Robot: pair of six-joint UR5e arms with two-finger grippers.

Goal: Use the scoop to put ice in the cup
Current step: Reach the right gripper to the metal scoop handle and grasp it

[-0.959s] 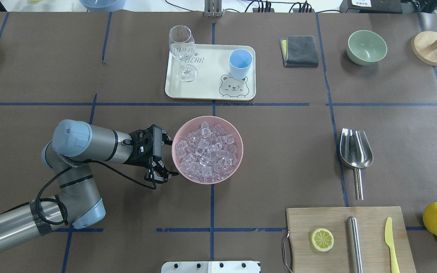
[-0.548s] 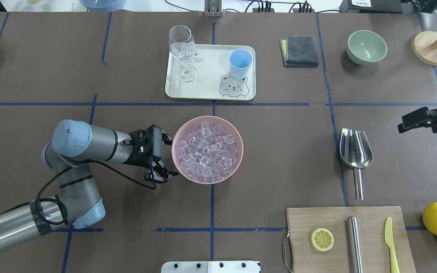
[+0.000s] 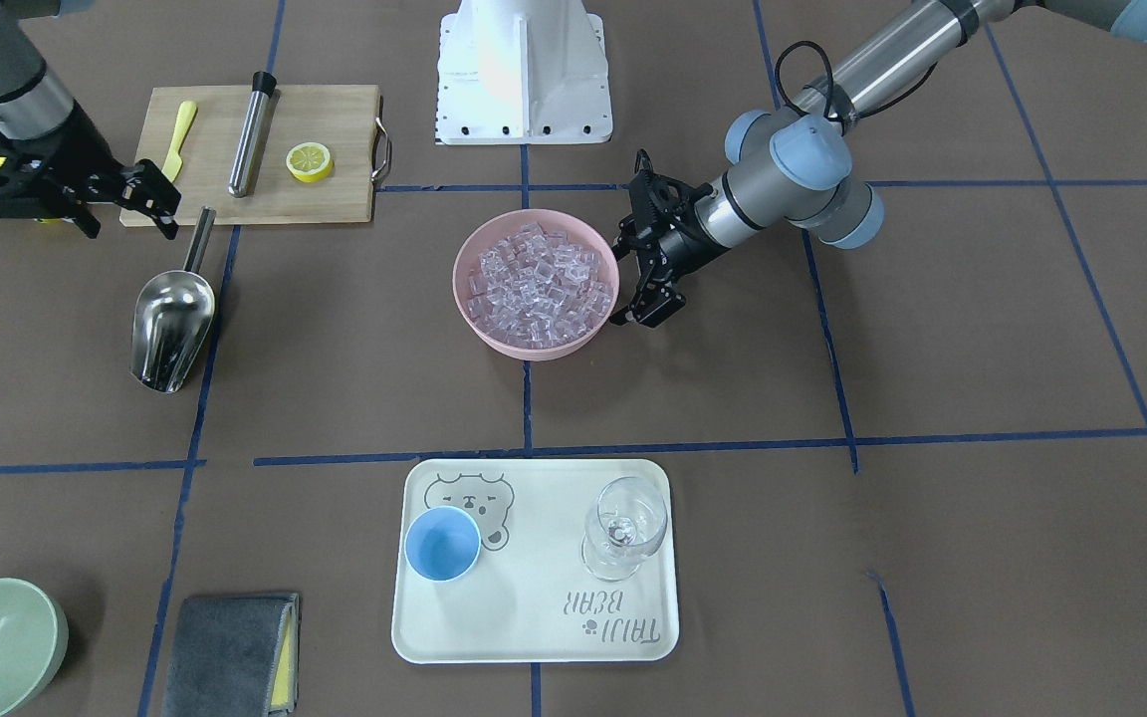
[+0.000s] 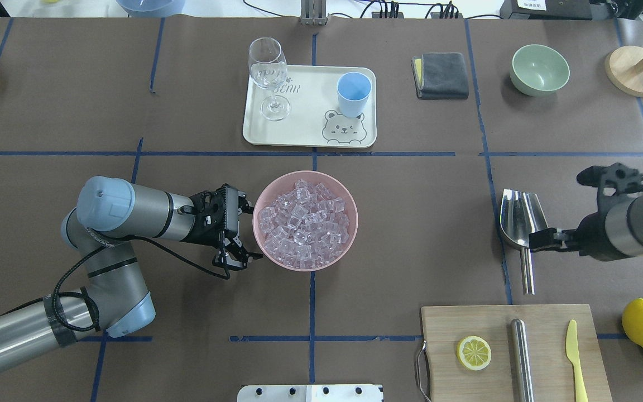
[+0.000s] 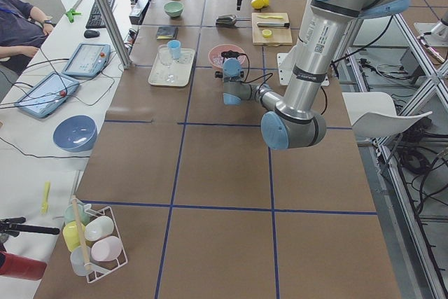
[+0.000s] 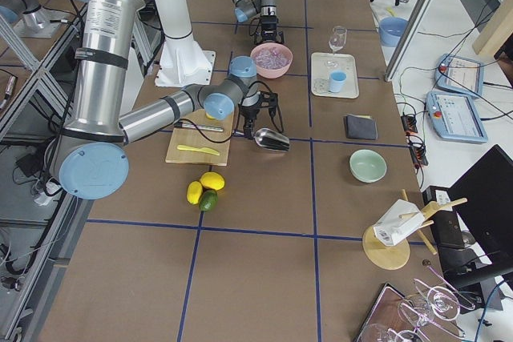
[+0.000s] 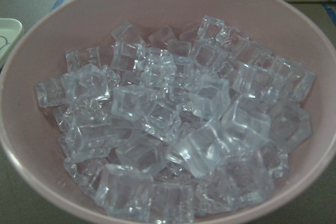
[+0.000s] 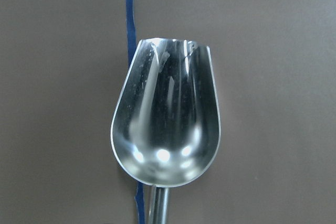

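While right tool (image 4: 555,210) gapes over scoop (image 4: 522,220) (board (image 4: 494,329) adjacent), left tool (image 4: 246,233) gapes beside bowl (image 4: 354,219).

tray word: "bear", in slanted grey letters, on the cream tray (image 4: 305,120) across the table from me.
line above it: a second word with a small paw mark. in the front-facing view it looks to me like "taiji", but i cannot be sure of the letters. from overhead the wine glass (image 4: 268,70) covers it.
tray drawing: a bear's face, just beside the cup (image 4: 353,92).
stickers on my arms: print on my left arm (image 5: 318,33) and right arm (image 6: 100,18), too small to read.
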